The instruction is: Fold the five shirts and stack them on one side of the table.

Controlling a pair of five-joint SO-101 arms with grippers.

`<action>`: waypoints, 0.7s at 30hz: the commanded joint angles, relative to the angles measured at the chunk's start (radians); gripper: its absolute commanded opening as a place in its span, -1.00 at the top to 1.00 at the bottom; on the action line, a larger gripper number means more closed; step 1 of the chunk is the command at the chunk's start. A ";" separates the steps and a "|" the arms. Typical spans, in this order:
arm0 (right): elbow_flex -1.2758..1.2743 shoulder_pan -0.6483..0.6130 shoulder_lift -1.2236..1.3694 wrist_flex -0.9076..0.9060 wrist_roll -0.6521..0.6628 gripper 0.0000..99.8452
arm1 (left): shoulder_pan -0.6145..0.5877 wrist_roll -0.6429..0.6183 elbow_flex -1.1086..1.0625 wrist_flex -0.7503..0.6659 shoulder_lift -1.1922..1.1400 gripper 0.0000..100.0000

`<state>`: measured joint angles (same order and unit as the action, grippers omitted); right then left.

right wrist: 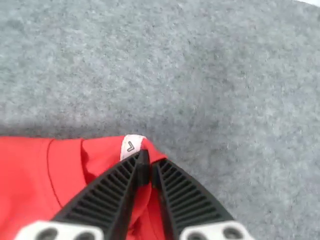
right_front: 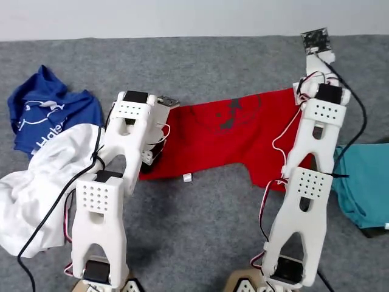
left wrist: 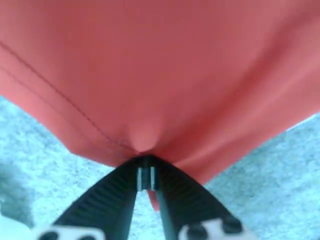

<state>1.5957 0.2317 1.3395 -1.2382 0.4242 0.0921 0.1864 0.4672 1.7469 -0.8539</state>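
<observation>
On the table (right_front: 200,61), the left gripper (left wrist: 145,176) is pinching the red shirt (right_front: 231,137) at nine o'clock, the right gripper (right wrist: 145,165) at two.

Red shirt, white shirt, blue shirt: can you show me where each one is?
red shirt (right_front: 206,146): high view, plain cloth below its print.
white shirt (right_front: 36,176): high view, middle of the crumpled heap.
blue shirt (right_front: 79,108): high view, plain cloth beside its print.

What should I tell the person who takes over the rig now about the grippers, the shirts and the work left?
Left gripper: shut on the red shirt, at an edge.
Right gripper: shut on one corner.
It lies spread in the middle, unfolded.
Blue shirt and white shirt lie crumpled at one side, teal shirt at the other.
Done: nothing folded, no stack.
Left: all folding and stacking.
</observation>
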 commanded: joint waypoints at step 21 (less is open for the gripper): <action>0.017 -0.170 -0.165 -0.177 -0.009 0.97 | -0.017 0.000 -0.010 0.006 -0.017 0.99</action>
<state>1.5957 0.0752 1.2612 -1.3963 0.4396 0.0921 0.1864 0.4672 1.7469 -0.8539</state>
